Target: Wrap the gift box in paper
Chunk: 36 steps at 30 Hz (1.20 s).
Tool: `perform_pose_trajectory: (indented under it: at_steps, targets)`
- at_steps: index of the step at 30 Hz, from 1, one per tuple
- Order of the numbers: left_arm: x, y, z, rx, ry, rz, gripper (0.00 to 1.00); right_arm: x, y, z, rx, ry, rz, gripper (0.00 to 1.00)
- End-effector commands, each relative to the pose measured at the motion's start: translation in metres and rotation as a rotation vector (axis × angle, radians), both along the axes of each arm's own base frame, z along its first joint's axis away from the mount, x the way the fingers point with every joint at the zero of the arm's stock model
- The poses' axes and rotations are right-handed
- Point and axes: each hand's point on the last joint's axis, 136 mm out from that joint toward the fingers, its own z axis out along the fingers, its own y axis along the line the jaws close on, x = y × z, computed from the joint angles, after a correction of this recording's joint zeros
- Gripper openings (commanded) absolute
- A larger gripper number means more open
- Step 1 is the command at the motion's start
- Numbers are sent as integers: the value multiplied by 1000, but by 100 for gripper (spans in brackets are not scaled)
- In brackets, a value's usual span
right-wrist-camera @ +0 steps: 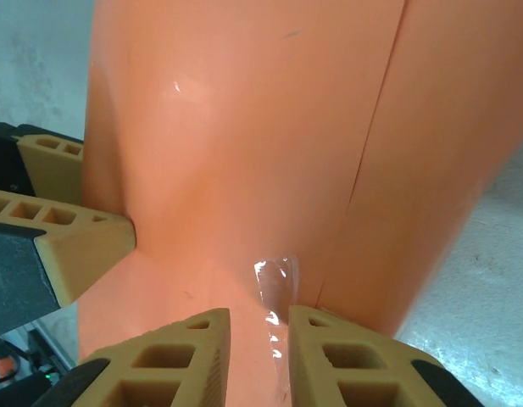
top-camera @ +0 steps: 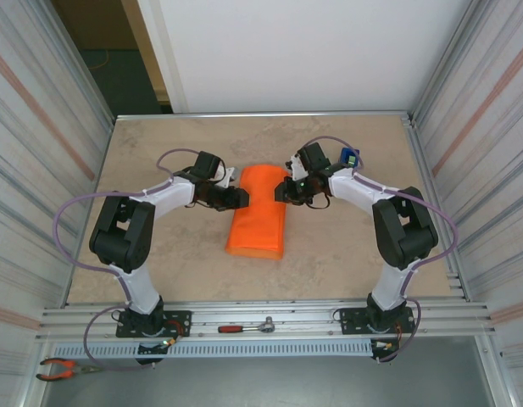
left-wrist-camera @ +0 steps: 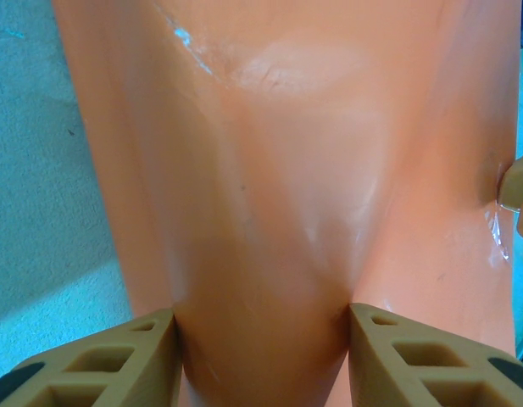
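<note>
Spreading across most of the overhead view, the beige table [top-camera: 159, 153] is hemmed by ribbed metal walls [top-camera: 41, 110] on both sides and a white panel at the back. Its near edge meets a metal rail [top-camera: 329, 318]. Bare tabletop lies open at the far edge, down each side and in front of the bundle.

At mid-table lies the paper [top-camera: 259, 222], folded into a long orange bundle with its straight near end pointing toward the rail. The gift box is hidden under it. A straight overlapping edge of the sheet runs lengthwise in the right wrist view.

Both arms reach inward to the bundle's far half. The left gripper [top-camera: 242, 197] meets its left edge, jaws part-way apart and clamped on the paper, which creases between the pads [left-wrist-camera: 172, 339]. The right gripper [top-camera: 282, 191] sits at the right edge, jaws narrowly apart with the paper just beyond the tips.

A blue tape dispenser [top-camera: 350, 157] stands behind the right arm, apart from the paper. A ratchet [top-camera: 248, 326] rests on the rail, and pliers [top-camera: 62, 368] lie below it at the left. A short strip of clear tape [right-wrist-camera: 276, 271] glints at the seam, in line with the right jaws' gap.
</note>
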Motion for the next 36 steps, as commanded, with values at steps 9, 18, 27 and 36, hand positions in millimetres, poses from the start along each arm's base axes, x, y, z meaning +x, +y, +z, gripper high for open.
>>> perform_pose_trajectory:
  at_steps: [9, 18, 27, 36]
  targets:
    - [-55, 37, -73, 269, 221, -6, 48, -3, -19, -7, -149, -32, -21, 26]
    - [-56, 38, -76, 279, 232, -4, 46, 1, -28, 0, -210, -95, -50, 25]
    - [-57, 38, -76, 282, 235, -6, 46, 3, -31, 0, -228, -113, -57, 24]
    - [-57, 38, -76, 283, 235, -6, 46, -8, -32, -10, -245, -96, -40, 22]
